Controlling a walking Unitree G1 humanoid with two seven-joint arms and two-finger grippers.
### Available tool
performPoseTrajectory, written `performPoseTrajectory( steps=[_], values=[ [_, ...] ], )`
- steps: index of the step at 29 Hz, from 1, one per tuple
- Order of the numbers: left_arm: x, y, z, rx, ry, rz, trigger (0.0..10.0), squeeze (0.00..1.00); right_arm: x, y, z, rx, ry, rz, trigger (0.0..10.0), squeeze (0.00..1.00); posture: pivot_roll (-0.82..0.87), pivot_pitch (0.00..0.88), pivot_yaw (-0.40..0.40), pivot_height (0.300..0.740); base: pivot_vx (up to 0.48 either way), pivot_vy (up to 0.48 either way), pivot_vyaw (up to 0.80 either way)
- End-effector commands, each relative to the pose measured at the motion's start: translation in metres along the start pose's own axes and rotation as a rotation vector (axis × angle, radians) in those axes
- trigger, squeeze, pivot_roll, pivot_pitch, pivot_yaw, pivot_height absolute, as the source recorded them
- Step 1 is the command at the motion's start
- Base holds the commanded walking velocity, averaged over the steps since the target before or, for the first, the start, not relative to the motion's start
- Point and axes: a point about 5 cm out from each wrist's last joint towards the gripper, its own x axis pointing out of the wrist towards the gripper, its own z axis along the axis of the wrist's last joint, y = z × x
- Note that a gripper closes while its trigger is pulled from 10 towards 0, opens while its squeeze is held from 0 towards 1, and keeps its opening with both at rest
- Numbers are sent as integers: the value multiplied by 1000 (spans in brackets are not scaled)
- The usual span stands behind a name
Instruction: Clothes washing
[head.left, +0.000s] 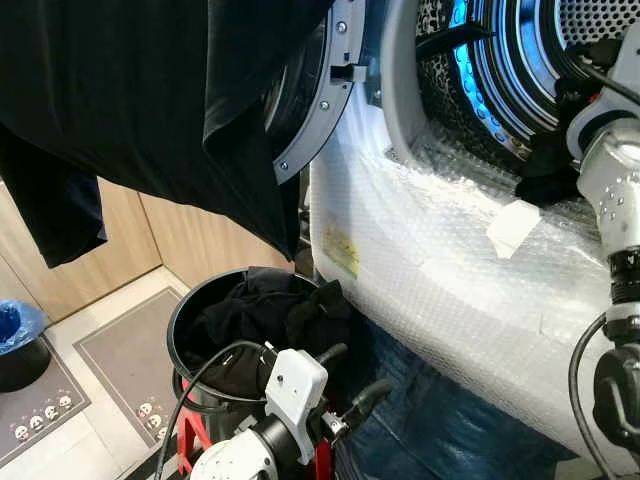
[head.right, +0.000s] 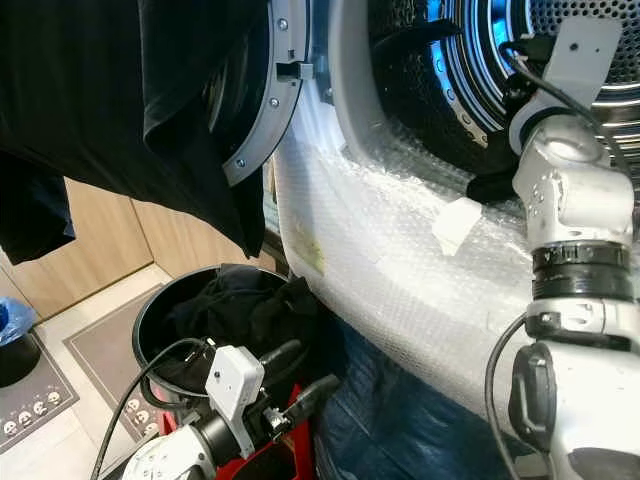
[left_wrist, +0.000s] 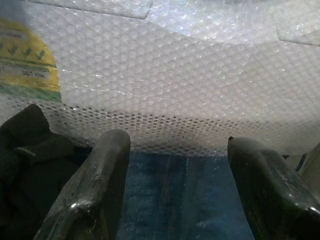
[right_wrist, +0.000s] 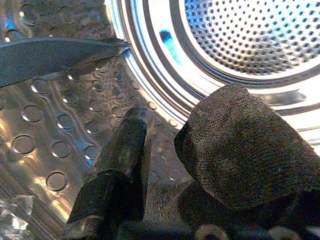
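**Right gripper inside the drum**

The right gripper (right_wrist: 165, 165) is reaching into the drum (right_wrist: 240, 55), its fingers closing on a dark cloth (right_wrist: 240, 150). The left gripper (left_wrist: 175, 185) is hanging wide open, holding nothing, beside the bin (head.left: 185, 330) of dark clothes (head.left: 260, 315).

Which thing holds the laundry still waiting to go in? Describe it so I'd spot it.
Start at the washing machine, its front wrapped in bubble wrap. On a red stand beside it, below the open door, stands a round black bucket. It is heaped with dark clothes.
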Motion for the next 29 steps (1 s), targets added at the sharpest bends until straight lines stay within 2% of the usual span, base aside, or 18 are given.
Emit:
performPoseTrajectory(
  steps=[1, 8, 19, 22, 25, 26, 27, 29],
  values=[
    [-1, 0, 1, 7, -3, -13, 10000, 0, -4, -3, 2, 8, 1, -13, 10000, 1000, -12, 0, -25, 740, 0, 0, 0],
    [0, 0, 1, 5, 1, -24, 10000, 0, -12, -6, -5, 6, 22, -25, 10000, 1000, -18, 0, -21, 740, 0, 0, 0],
    [2, -1, -1, -10, 4, -33, 10000, 0, -18, -14, 1, -24, 17, -45, 10000, 1000, -34, 0, -17, 740, 0, 0, 0],
    [3, -2, -1, -13, 5, -39, 10000, 0, -20, -14, 2, -64, 11, -31, 10000, 1000, -37, 0, -17, 740, 0, 0, 0],
    [3, -2, -1, -14, 5, -41, 10000, 0, -24, -14, 5, -183, -31, 12, 10000, 1000, -39, 0, -16, 740, 0, 0, 0],
    [4, -2, -2, -15, 6, -40, 10000, 0, -28, -9, 6, -293, -57, 103, 10000, 1000, -42, 0, -17, 740, 0, 0, 0],
    [4, -2, -2, -15, 6, -41, 10000, 0, -32, -5, 5, -359, -60, 161, 10000, 1000, -43, 0, -17, 740, 0, 0, 0],
    [4, -2, -2, -17, 6, -42, 10000, 0, -35, -3, 3, -439, -72, 216, 10000, 1000, -45, 0, -17, 740, 0, 0, 0]
  ],
)
